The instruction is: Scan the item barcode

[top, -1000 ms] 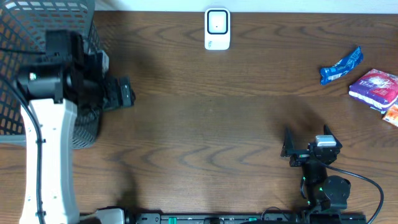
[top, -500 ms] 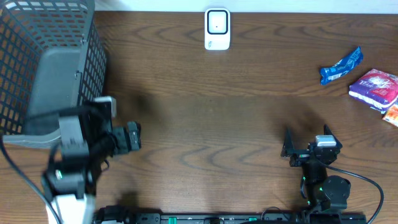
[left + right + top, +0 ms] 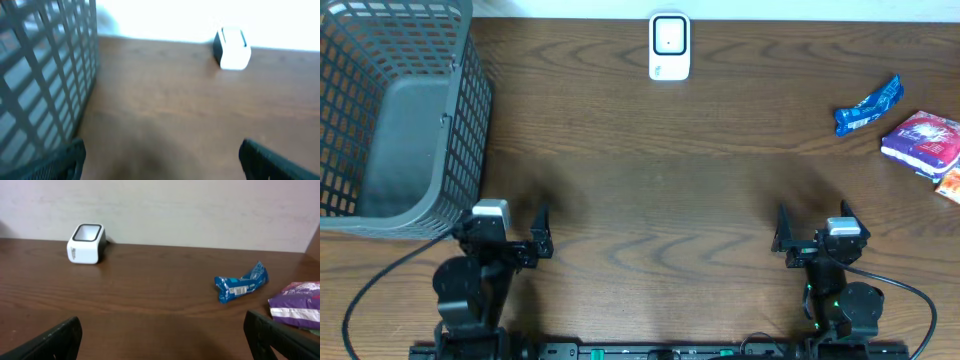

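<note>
The white barcode scanner (image 3: 669, 46) stands at the far middle edge of the table; it also shows in the left wrist view (image 3: 231, 47) and the right wrist view (image 3: 86, 243). At the far right lie a blue packet (image 3: 869, 105) (image 3: 241, 282) with a barcode label facing up and a purple packet (image 3: 922, 140) (image 3: 295, 305). My left gripper (image 3: 503, 228) (image 3: 162, 162) rests open and empty at the near left, beside the basket. My right gripper (image 3: 813, 228) (image 3: 162, 340) is open and empty at the near right, well short of the packets.
A grey wire basket (image 3: 390, 110) (image 3: 40, 85) fills the far left corner, just beyond the left gripper. An orange item (image 3: 950, 187) peeks in at the right edge below the purple packet. Bare wood lies between the two grippers.
My left arm has drawn back from above the basket to the table's near edge, gripper open throughout. The right arm has not moved.
</note>
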Robot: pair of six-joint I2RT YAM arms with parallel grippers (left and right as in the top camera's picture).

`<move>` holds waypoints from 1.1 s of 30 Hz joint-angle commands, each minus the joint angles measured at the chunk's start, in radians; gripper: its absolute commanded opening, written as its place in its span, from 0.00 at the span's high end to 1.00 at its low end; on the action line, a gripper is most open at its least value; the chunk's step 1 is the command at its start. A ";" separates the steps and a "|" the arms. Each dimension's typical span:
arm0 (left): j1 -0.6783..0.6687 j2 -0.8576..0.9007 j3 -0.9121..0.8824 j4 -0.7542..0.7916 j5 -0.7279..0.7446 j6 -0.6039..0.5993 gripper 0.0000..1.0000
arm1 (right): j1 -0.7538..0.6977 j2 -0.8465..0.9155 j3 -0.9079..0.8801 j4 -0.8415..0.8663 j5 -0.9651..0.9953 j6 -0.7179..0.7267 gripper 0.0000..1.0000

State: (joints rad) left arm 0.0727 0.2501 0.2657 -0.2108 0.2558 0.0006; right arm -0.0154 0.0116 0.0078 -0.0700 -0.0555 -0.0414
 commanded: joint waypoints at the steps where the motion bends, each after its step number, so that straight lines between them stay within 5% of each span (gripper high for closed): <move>1: 0.000 -0.065 -0.061 0.068 -0.003 0.007 0.02 | 0.017 -0.006 -0.002 -0.002 -0.006 -0.004 0.01; 15: 0.000 -0.249 -0.262 0.332 -0.012 0.007 0.02 | 0.017 -0.006 -0.002 -0.002 -0.005 -0.005 0.01; 23: 0.000 -0.249 -0.262 0.327 -0.073 0.007 0.02 | 0.017 -0.006 -0.002 -0.002 -0.005 -0.005 0.01; 33: -0.033 -0.249 -0.262 0.144 -0.179 0.003 0.02 | 0.017 -0.006 -0.002 -0.002 -0.005 -0.005 0.01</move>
State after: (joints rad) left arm 0.0490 0.0109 0.0135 -0.0189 0.1116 0.0002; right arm -0.0154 0.0116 0.0078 -0.0696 -0.0555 -0.0414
